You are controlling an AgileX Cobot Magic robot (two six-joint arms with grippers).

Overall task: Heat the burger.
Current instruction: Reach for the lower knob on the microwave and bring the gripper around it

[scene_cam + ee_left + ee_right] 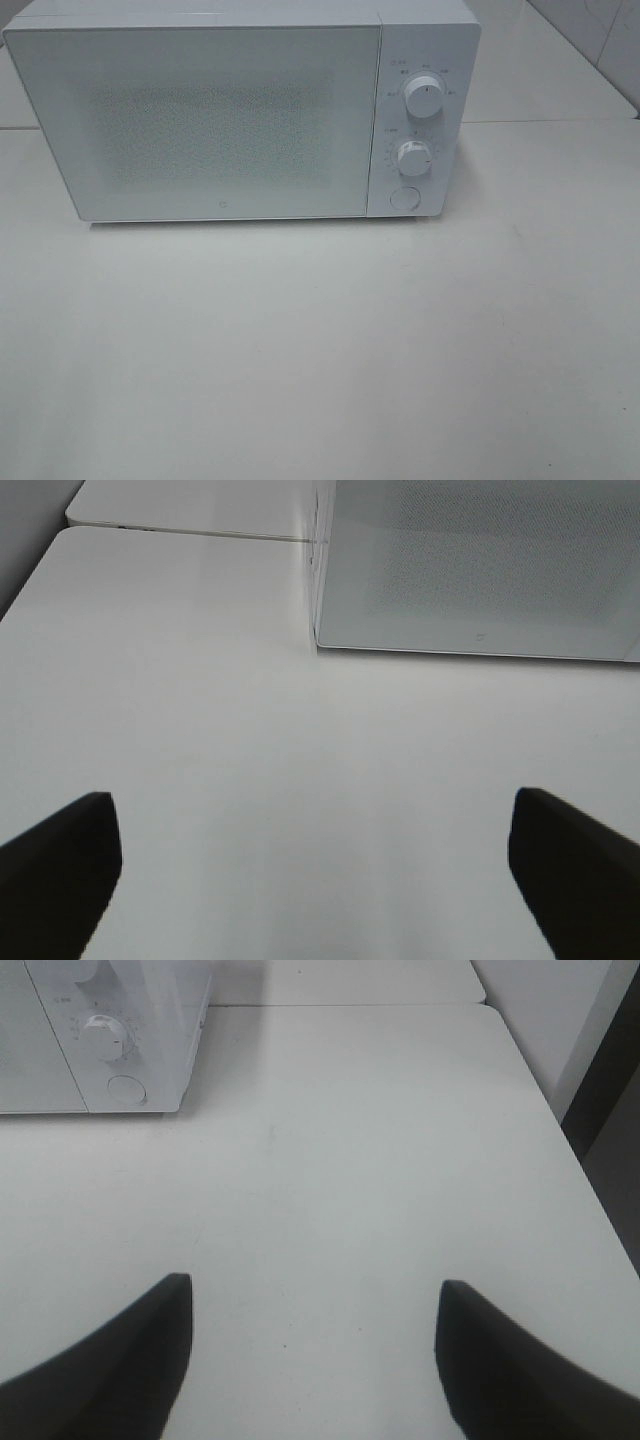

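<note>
The burger is out of view in every frame. A white microwave (240,110) stands at the back of the white table, its door shut; two round dials (424,98) and a round button (404,197) sit on its right panel. It also shows in the left wrist view (480,570) and in the right wrist view (100,1035). Neither arm shows in the exterior high view. My left gripper (315,880) is open and empty above bare table, in front of the microwave's left corner. My right gripper (310,1355) is open and empty, to the right of the microwave.
The white table (320,350) stretches in front of the microwave. Its right edge (560,1130) drops off beside a dark gap. A second white tabletop (190,505) adjoins behind it. A tiled wall (600,30) stands at the back right.
</note>
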